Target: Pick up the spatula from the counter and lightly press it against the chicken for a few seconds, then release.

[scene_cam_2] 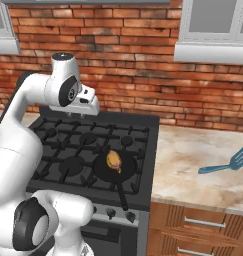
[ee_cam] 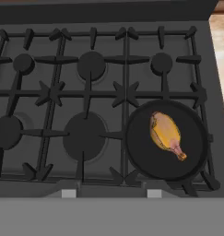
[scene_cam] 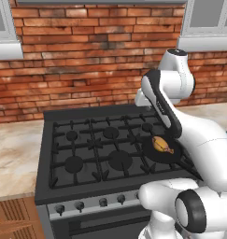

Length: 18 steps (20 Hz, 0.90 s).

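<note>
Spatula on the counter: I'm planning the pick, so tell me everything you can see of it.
The spatula is teal-blue and looks like plastic: a slotted, squarish blade on a thin straight handle. It lies flat on the beige stone-look counter, to the right of the stove and apart from it. The handle end points back toward the stove. Only the counter touches it.

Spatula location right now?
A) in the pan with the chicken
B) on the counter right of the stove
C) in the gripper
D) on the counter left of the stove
B: the spatula lies flat on the counter to the right of the stove, well apart from the pan that holds the chicken.
</note>
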### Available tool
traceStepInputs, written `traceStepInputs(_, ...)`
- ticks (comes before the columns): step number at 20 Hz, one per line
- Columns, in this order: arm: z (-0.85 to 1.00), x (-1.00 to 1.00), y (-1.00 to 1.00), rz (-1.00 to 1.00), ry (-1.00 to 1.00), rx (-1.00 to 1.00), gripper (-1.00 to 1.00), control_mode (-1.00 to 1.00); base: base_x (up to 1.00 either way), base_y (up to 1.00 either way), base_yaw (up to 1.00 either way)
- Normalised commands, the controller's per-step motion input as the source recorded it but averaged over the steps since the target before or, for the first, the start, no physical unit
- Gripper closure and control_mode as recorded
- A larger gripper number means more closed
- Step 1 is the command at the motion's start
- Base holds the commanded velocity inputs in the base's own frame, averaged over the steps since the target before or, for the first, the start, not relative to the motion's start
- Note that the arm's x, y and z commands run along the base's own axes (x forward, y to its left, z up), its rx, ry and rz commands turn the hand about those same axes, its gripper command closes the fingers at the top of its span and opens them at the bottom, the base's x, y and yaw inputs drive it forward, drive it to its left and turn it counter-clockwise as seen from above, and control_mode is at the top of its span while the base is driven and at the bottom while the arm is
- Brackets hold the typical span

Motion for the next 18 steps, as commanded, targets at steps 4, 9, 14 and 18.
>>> traceStepInputs(4, 0.0, -0.13, 0.0, 0.0, 0.0, 0.0, -1.0, -1.0, 0.0, 0.0, 0.0)
traceStepInputs(9, 0.0, -0.42, -0.06, -0.04, -0.02, 0.01, -1.0, -1.0, 0.0, 0.0, 0.0)
traceStepInputs(14, 0.0, -0.52, -0.23, -0.06, -0.15, 0.0, -1.0, -1.0, 0.0, 0.0, 0.0)
traceStepInputs(18, 0.0, -0.51, -0.23, -0.04, -0.18, 0.0, -1.0, -1.0, 0.0, 0.0, 0.0)
